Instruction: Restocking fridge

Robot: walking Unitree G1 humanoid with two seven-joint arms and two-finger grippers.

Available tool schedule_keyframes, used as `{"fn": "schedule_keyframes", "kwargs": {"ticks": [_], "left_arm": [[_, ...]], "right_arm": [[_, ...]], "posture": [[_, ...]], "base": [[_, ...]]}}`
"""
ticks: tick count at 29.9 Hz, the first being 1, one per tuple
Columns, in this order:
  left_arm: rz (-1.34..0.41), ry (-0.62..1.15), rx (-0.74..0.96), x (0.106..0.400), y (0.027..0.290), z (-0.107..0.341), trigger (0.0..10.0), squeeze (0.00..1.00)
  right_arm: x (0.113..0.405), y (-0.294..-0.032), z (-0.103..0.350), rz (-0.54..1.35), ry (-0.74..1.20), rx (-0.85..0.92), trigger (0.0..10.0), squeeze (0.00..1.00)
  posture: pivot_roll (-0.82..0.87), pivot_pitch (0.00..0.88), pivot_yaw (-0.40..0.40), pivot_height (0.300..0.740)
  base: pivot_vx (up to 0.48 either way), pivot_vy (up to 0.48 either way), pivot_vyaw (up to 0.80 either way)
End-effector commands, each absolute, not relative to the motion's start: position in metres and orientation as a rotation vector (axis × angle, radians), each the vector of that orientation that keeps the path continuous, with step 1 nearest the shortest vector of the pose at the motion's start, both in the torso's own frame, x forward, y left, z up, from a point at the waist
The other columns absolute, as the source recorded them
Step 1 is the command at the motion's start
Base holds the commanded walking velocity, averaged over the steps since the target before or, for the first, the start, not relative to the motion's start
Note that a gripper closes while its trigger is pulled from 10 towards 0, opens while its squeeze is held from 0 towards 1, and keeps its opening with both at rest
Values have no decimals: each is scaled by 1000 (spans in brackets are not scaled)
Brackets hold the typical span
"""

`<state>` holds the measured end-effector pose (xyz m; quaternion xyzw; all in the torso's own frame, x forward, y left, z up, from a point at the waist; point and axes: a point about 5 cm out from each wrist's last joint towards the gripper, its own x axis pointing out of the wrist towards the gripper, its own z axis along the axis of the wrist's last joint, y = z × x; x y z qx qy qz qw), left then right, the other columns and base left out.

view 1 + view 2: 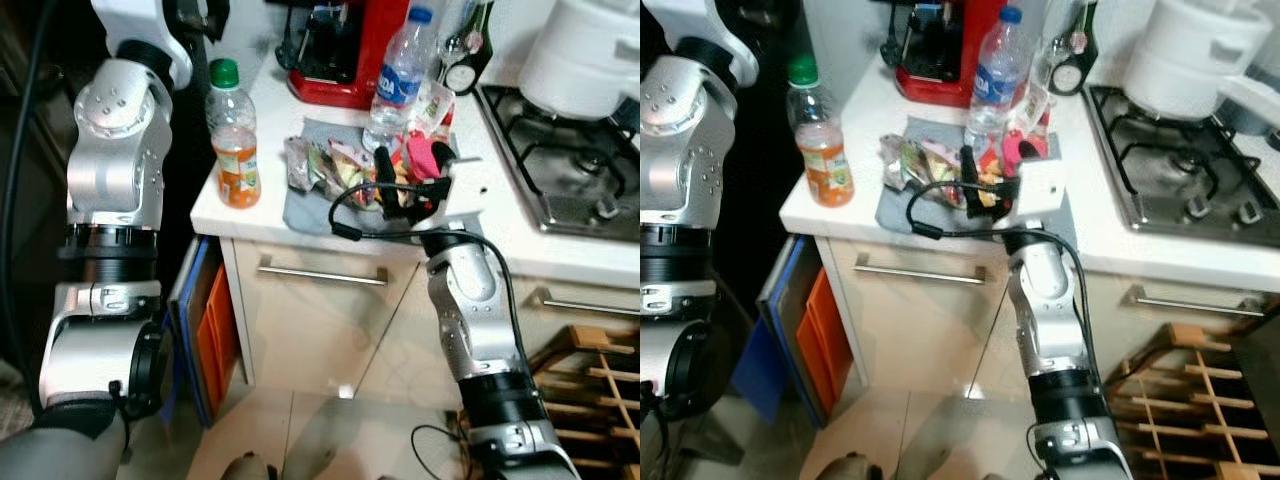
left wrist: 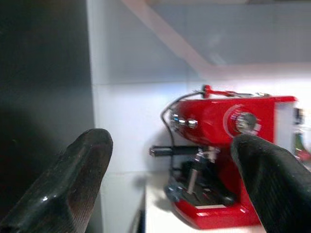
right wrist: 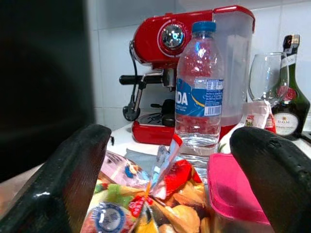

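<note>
- The right gripper (image 1: 410, 172) is over the grey cloth (image 1: 300, 212) on the white counter (image 1: 255, 115). Its two black fingers (image 3: 73, 170) are wide open and hold nothing.
- Between those fingers lie the snack packets (image 3: 141, 204), with the pink-lidded box (image 3: 235, 194) just beside them. These look like food for the fridge. The fridge itself cannot be told from these pictures.
- The water bottle (image 1: 400, 75) stands right behind the packets. If the gripper pushes too far forward, it may bump the bottle and knock it over.
- The wine glass (image 3: 265, 77) and the dark bottle (image 3: 291, 92) stand near the water bottle. A falling bottle may hit the glass and break it.
- The packets are thin, shiny and piled up. The fingers may slip off, or grab two at once, and one may drop to the floor.
- The pile sits on the cloth near the counter edge. If the fingers catch the cloth, it may slide and pull the food off.
- A black cable (image 1: 345, 215) loops by the right wrist. It may snag a packet.
- The juice bottle (image 1: 233, 135) stands alone near the counter's left edge, close to the left arm. A swing of that arm may tip it off.
- The left gripper (image 2: 170, 184) is held up high, pointing at the red coffee machine (image 2: 228, 160). Its fingers are wide open and hold nothing.
</note>
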<state>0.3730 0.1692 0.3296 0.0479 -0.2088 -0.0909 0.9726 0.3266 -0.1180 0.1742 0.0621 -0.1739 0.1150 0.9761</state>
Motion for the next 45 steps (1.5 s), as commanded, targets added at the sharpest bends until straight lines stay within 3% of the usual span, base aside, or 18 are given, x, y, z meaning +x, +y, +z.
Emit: {"fn": "schedule_keyframes", "kwargs": {"ticks": [1,11,19,31,32,33,34,45], "left_arm": [[-228,-419,95,371,163,331,10000,0],[-270,-344,138,369,162,315,10000,0],[-244,-177,92,385,168,274,10000,0],[-308,-134,79,388,159,259,10000,0],[-321,-117,84,388,158,255,9529,0],[-343,-90,93,388,155,250,2902,0],[-385,-37,119,386,150,238,0,0],[-366,-5,236,385,157,228,0,0]], "right_arm": [[326,-120,171,225,-331,140,10000,0],[326,-118,167,239,-309,152,10000,0],[328,-115,161,252,-279,162,10000,0],[329,-115,157,255,-257,162,10000,0],[329,-115,156,256,-256,162,10000,0],[329,-115,156,257,-255,162,10000,0],[329,-115,156,258,-251,162,10000,0],[330,-112,153,263,-238,166,10000,0]], "posture": [[65,0,-17,740],[71,0,-16,740],[66,0,-14,740],[66,0,-20,740],[66,0,-21,740],[65,0,-23,740],[65,0,-23,740],[68,0,-20,740]], "base": [[0,0,0],[0,0,0],[0,0,0],[0,0,0],[0,0,0],[0,0,0],[0,0,0],[0,0,0]]}}
